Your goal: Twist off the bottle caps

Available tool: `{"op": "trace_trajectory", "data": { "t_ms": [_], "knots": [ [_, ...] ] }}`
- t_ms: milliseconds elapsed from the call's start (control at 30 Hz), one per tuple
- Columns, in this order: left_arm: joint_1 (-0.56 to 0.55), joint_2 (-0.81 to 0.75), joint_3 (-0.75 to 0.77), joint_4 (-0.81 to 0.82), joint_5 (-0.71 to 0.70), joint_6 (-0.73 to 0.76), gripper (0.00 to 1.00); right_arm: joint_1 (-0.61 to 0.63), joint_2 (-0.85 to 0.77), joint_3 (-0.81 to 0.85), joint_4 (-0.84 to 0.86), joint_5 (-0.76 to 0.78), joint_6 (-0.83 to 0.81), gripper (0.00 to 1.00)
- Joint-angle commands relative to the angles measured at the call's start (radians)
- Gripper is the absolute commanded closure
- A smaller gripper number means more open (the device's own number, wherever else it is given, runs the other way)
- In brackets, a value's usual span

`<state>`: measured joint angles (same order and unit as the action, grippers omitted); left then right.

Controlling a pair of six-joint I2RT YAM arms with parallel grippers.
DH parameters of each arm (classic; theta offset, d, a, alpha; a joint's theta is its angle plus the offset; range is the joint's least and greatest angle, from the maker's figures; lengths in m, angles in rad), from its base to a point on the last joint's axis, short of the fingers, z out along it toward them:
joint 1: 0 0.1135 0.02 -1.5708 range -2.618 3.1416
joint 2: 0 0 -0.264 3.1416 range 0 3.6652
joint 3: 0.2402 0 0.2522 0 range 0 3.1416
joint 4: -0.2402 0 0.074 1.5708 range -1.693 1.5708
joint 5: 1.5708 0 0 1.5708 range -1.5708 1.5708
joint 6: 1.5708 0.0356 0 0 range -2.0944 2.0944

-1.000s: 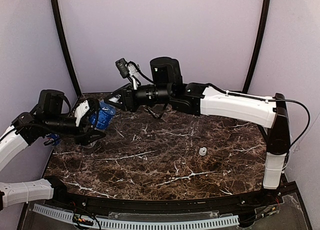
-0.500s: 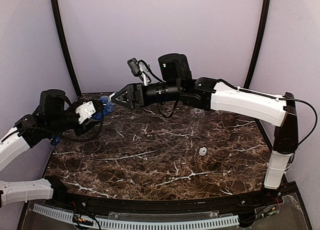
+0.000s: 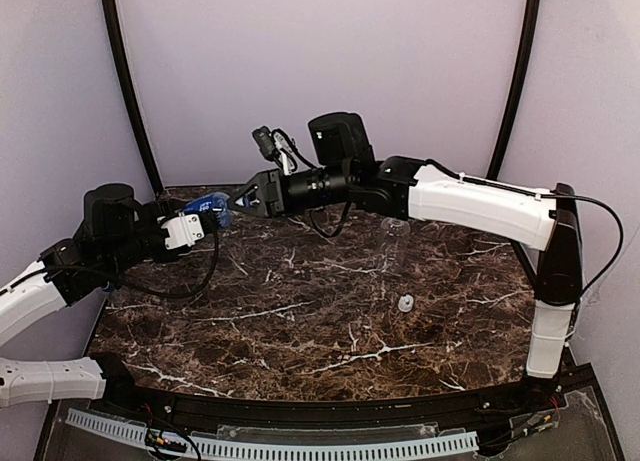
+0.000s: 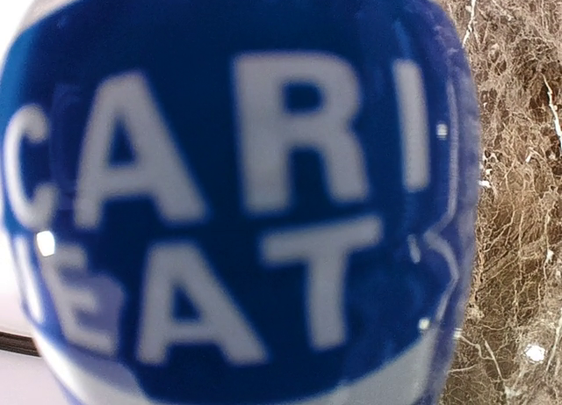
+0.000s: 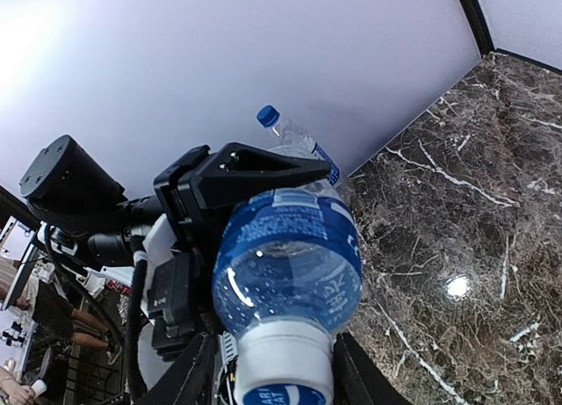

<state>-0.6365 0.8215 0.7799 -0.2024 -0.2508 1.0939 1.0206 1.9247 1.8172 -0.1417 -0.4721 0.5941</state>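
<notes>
Tilting level within the last second, labelled bottle (image 5: 285,264) sits clamped in left pincer (image 3: 203,213); right pincer (image 3: 238,201) straddles white cap (image 5: 283,370), grip unconfirmed; unscrewing next

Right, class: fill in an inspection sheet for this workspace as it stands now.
Surface: dark veined marble table.
Job's things: labelled bottle held sideways, white cap on; second bottle behind, blue cap on; plain bottle and loose cap on table.
Clutter: nothing seen.
Grippers: left gripper shut on labelled bottle; right gripper flanks white cap, grip unclear.
Cables: black cable hangs looped below left gripper.
Surroundings: lilac walls.
</notes>
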Motion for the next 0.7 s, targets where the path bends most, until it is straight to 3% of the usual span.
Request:
{"op": "trace_trajectory", "data": {
  "t_ms": [0, 200, 533, 667],
  "knots": [
    [-0.014, -0.013, -0.031, 0.029, -0.013, 0.040, 0.49, -0.015, 0.009, 0.011, 0.073, -0.041, 0.018, 0.56],
    [-0.017, -0.011, -0.034, 0.034, -0.013, 0.028, 0.50, -0.025, -0.006, -0.008, 0.076, -0.030, 0.019, 0.67],
    [-0.017, -0.012, -0.037, 0.042, -0.018, 0.023, 0.50, -0.024, -0.037, -0.073, 0.054, -0.021, 0.019, 0.52],
    [-0.018, -0.012, -0.037, 0.045, -0.011, 0.022, 0.50, -0.023, -0.042, -0.073, 0.046, -0.011, 0.009, 0.66]
  ]
}}
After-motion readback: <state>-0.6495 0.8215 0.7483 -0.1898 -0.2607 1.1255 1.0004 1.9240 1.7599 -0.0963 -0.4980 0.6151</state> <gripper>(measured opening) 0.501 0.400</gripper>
